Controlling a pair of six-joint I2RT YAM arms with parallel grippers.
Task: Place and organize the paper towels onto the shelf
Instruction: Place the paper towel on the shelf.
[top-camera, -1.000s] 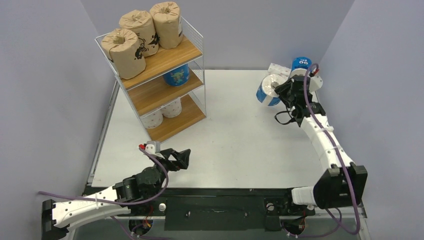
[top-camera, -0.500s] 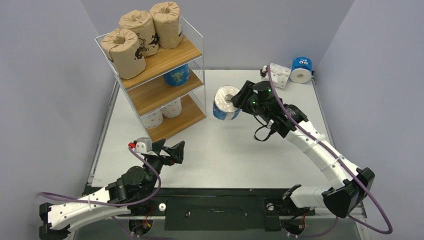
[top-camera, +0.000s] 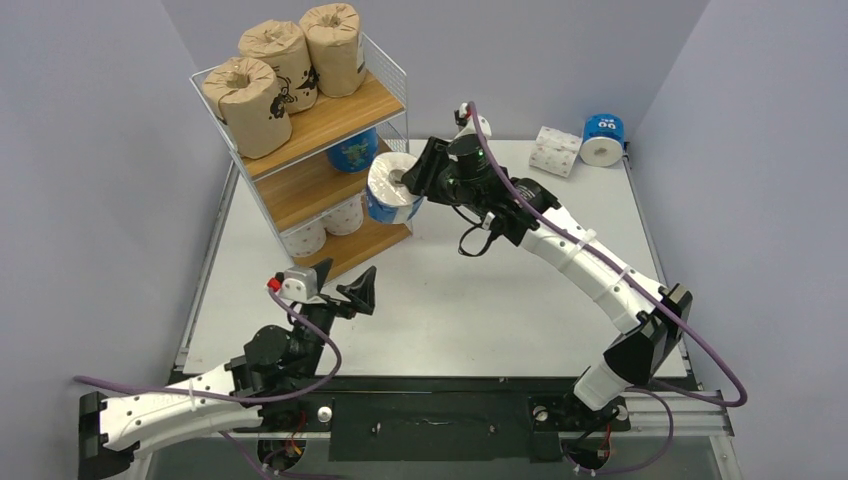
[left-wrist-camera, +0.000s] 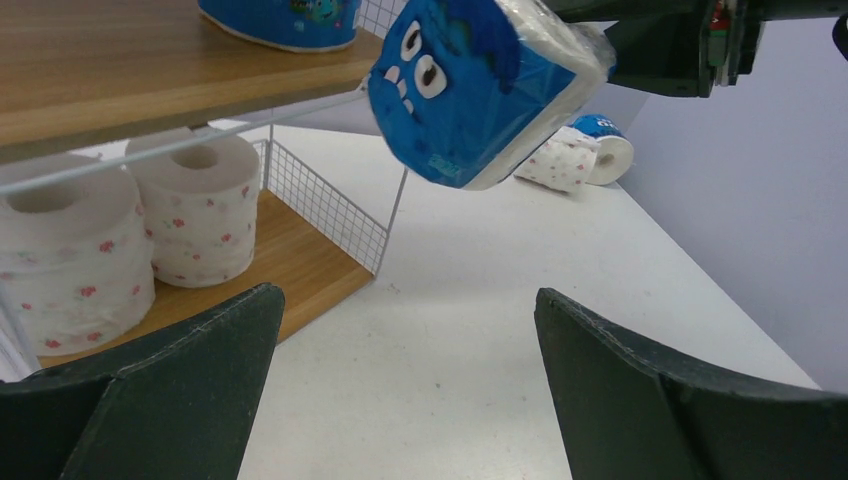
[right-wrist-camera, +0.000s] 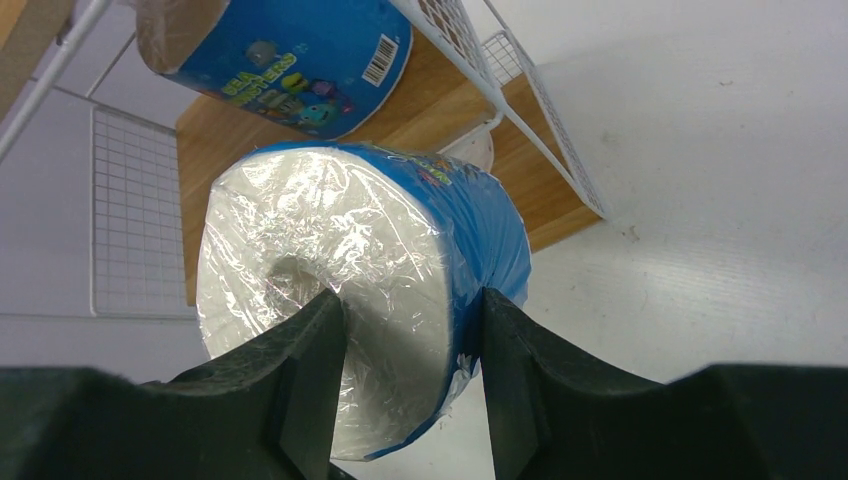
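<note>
Right fingers (right-wrist-camera: 300, 400) clamp blue film-wrapped toilet paper roll (right-wrist-camera: 400, 240) between them — light, squashy, slick wrap; core-and-side hold looks best. Left fingers (left-wrist-camera: 170, 380) wide, empty.

Right jaws hold a blue-wrapped roll (top-camera: 390, 192) just beside the shelf (top-camera: 300, 188)

White arms (top-camera: 590, 272), black joints (top-camera: 640, 350), purple cables (top-camera: 718, 355)

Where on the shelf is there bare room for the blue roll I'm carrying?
Middle board: bare wood left of the shelved blue roll, the widest patch for the held blue roll. Bottom board: a bare strip right of the two white rolls. Top board is crowded with three brown rolls. Table centre is bare too.
</note>
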